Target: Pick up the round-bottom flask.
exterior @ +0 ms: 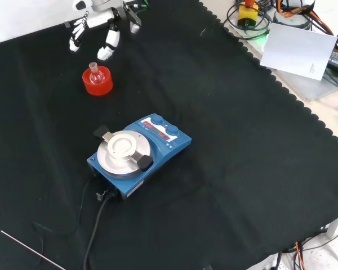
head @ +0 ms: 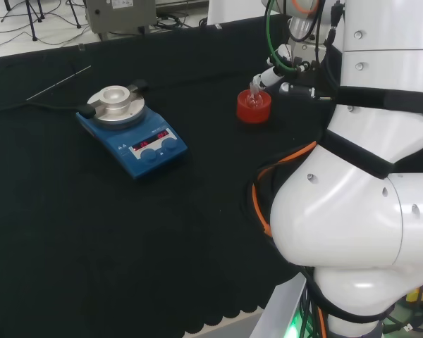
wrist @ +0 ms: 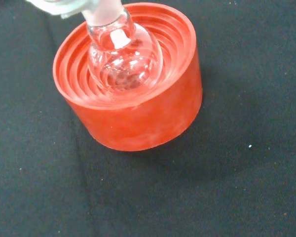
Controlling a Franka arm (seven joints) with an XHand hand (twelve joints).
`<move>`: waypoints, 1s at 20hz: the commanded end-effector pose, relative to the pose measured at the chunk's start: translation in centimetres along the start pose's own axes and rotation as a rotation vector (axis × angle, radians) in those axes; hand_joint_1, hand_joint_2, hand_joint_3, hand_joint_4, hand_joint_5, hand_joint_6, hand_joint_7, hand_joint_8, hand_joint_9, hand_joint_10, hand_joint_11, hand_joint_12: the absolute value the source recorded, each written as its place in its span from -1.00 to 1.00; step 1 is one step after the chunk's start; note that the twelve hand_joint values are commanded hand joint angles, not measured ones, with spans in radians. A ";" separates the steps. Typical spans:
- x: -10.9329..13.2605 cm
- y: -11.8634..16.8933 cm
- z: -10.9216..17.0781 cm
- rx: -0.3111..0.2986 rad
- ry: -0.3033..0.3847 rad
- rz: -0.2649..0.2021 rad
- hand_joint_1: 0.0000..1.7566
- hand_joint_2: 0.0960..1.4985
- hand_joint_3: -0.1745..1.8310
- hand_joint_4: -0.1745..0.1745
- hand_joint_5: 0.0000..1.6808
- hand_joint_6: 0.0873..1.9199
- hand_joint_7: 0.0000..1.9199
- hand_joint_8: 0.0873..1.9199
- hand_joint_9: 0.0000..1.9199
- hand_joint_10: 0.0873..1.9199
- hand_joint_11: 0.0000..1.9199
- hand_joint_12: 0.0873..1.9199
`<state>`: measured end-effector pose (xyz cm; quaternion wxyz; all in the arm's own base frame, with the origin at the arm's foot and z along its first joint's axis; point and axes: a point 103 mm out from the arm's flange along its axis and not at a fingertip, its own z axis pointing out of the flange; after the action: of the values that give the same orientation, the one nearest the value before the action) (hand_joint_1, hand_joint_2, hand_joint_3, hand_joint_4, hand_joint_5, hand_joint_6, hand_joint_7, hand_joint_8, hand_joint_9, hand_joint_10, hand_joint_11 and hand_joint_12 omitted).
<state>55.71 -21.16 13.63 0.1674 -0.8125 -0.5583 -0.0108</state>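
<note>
Flask (wrist: 123,59): clear, upright in red ribbed stand (wrist: 138,116).
Hand (exterior: 104,28): above the flask in front view, fingers spread, holding nothing.
Hotplate (exterior: 138,154): blue, mid-tabletop (exterior: 242,140).

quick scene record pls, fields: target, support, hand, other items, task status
target: round-bottom flask, clear glass, upright, looks empty
support: red ribbed stand on the black cloth; flask bulb sits in its hollow
hand: hand just beyond the stand in the front view, fingers hanging relaxed, apart from the flask
other items: blue hotplate stirrer with a round metal top, nearer the camera than the stand in the front view; thin rod on the cloth beyond the stirrer in the head view
task status: flask not yet grasped or lifted
</note>
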 end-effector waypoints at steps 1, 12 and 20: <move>0.2 0.8 1.1 0.014 0.026 -0.002 -0.12 -0.18 -0.28 -0.23 -0.41 -1.00 -0.77 -0.38 -0.64 -0.32 -1.00 0.34; 0.3 1.9 2.4 -0.009 0.051 -0.014 -0.12 -0.19 -0.27 -0.22 -0.38 -1.00 -0.76 -0.38 -0.64 -0.33 -1.00 0.32; 0.7 2.1 3.1 -0.002 0.058 -0.030 -0.10 -0.20 -0.28 -0.20 -0.35 -1.00 -0.76 -0.39 -0.64 -0.33 -1.00 0.31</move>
<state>57.34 -20.48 10.56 0.1786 -0.8063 -0.5626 -0.0368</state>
